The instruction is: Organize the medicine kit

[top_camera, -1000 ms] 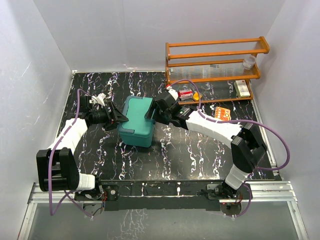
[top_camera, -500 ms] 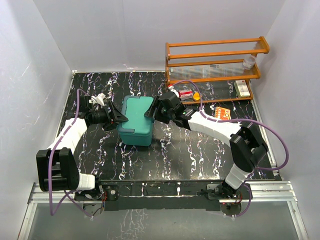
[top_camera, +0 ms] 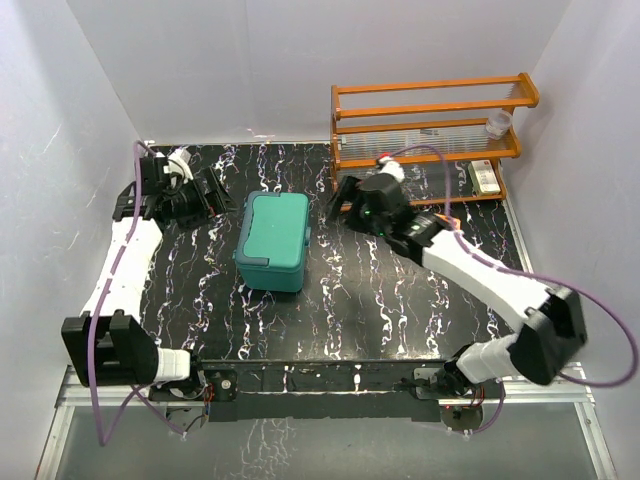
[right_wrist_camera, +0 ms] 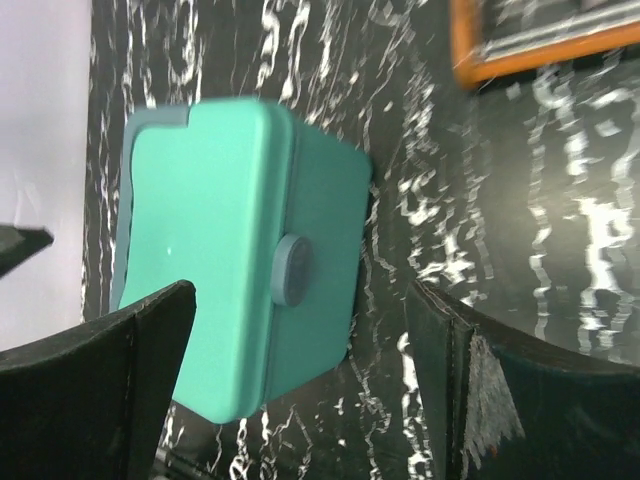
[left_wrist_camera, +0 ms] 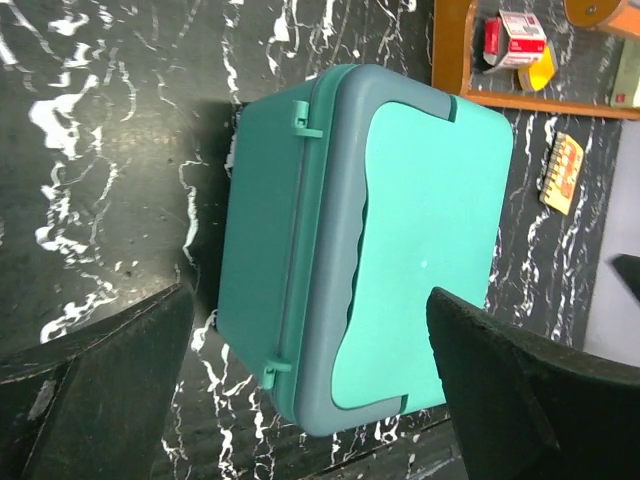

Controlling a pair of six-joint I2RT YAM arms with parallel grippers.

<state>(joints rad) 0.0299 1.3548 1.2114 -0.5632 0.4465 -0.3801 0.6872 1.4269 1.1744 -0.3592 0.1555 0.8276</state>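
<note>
The medicine kit (top_camera: 272, 240), a teal-green box with its lid closed, sits flat on the black marbled table (top_camera: 380, 300). In the left wrist view the medicine kit (left_wrist_camera: 380, 250) shows its lid and two hinge tabs. In the right wrist view the medicine kit (right_wrist_camera: 220, 300) shows a round grey button on its side. My left gripper (top_camera: 215, 195) hangs open to the left of the kit, apart from it. My right gripper (top_camera: 340, 203) is open to the right of the kit, also apart. Nothing is between the fingers of the left gripper (left_wrist_camera: 312, 300) or the right gripper (right_wrist_camera: 300, 290).
An orange wooden rack (top_camera: 430, 130) stands at the back right, with a small clear cup (top_camera: 497, 124) on a shelf and a white box (top_camera: 485, 177) on its base. A red-and-white box (left_wrist_camera: 520, 35) and an orange card (left_wrist_camera: 566, 172) lie near the rack. White walls enclose the table.
Both grippers opened wider and drew back from the kit's sides, the left toward the back left, the right toward the rack. The kit stays on the table.
</note>
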